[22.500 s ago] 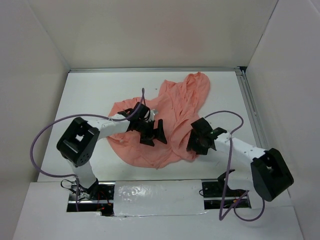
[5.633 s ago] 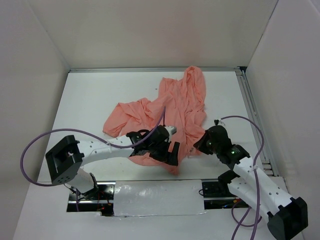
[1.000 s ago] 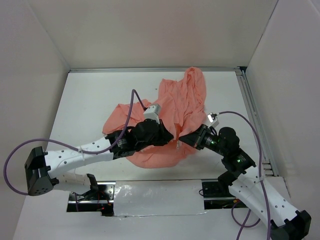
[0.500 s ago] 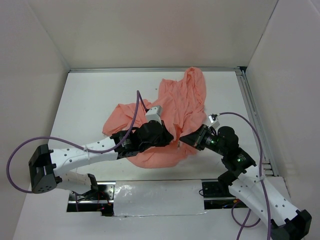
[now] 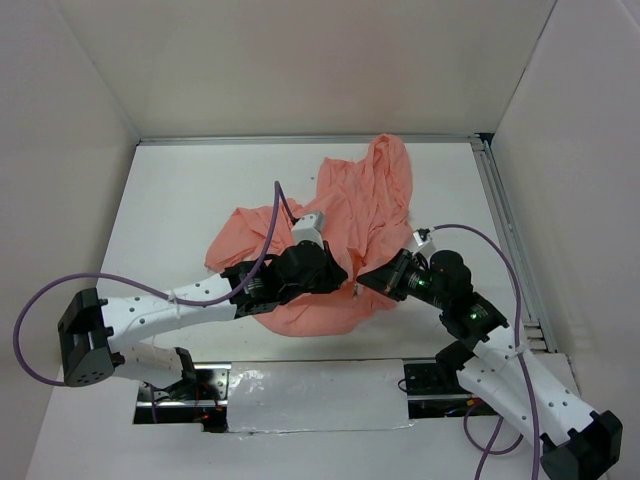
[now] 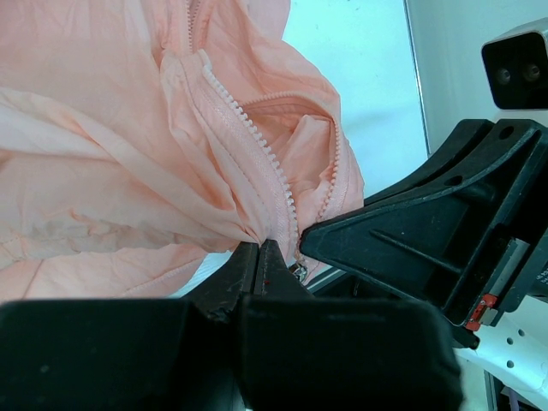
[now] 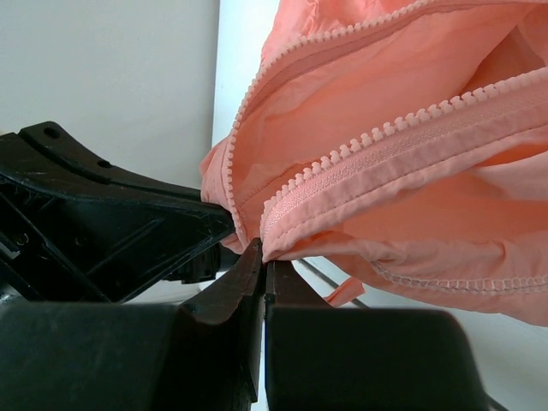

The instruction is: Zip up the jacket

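The salmon-pink jacket (image 5: 350, 200) lies crumpled mid-table, its near hem lifted between the arms. My left gripper (image 5: 343, 277) is shut on that hem beside one row of zipper teeth (image 6: 248, 128); its jaws (image 6: 259, 250) meet on the fabric. A small metal slider (image 6: 298, 271) hangs just right of them. My right gripper (image 5: 364, 283) faces it closely, shut (image 7: 263, 250) on the other zipper edge (image 7: 377, 141) of the jacket (image 7: 428, 188). Each wrist view shows the other gripper's black body, the right gripper (image 6: 428, 231) and the left gripper (image 7: 103, 214).
The white table (image 5: 170, 200) is boxed in by white walls on three sides. A metal rail (image 5: 505, 220) runs along the right edge. Silver tape (image 5: 310, 390) covers the near edge between the arm bases. Purple cables loop from both arms.
Both grippers stay shut on the hem. The left wrist has shifted slightly right and the right gripper has edged toward it; the jacket lies much as before.
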You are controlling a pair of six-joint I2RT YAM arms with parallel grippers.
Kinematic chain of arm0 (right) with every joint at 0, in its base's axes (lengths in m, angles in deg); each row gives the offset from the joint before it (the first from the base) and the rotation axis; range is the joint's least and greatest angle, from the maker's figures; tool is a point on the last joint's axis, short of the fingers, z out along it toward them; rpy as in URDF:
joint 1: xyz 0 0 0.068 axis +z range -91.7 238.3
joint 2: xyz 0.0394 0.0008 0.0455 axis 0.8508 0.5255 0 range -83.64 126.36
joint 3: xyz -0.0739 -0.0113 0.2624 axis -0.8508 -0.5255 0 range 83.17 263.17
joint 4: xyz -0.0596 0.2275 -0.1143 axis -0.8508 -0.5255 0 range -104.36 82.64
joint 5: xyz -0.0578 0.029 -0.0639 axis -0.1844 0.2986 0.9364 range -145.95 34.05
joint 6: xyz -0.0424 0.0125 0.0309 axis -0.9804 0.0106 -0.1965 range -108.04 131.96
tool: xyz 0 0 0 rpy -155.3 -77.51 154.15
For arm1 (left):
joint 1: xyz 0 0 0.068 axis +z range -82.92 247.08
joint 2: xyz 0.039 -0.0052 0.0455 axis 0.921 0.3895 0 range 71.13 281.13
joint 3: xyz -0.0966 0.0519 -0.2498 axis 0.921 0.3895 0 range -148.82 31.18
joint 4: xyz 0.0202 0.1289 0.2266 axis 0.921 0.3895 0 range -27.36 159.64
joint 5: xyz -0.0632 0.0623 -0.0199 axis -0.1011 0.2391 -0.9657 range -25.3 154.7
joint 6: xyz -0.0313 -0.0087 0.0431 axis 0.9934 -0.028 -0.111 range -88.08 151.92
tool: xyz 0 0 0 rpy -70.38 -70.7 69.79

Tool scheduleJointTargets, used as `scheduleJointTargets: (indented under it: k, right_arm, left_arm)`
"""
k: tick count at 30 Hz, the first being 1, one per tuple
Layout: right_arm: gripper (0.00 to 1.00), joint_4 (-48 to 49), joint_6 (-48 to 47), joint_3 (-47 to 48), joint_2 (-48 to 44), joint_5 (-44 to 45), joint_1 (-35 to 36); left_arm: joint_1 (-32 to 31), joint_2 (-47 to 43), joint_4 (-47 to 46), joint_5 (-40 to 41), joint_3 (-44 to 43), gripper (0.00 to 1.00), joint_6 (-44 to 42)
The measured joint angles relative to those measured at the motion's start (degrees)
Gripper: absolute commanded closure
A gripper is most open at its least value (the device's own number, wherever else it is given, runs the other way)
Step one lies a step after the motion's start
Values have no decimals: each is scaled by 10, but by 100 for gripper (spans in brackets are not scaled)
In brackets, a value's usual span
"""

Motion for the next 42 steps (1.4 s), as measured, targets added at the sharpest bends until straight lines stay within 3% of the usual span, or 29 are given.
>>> scheduleJointTargets:
  k: [42]
  right_arm:
    - [100, -15, -6, 8, -7, 12, 2]
  left_arm:
    - [-3, 10, -4, 4, -11, 100, 3]
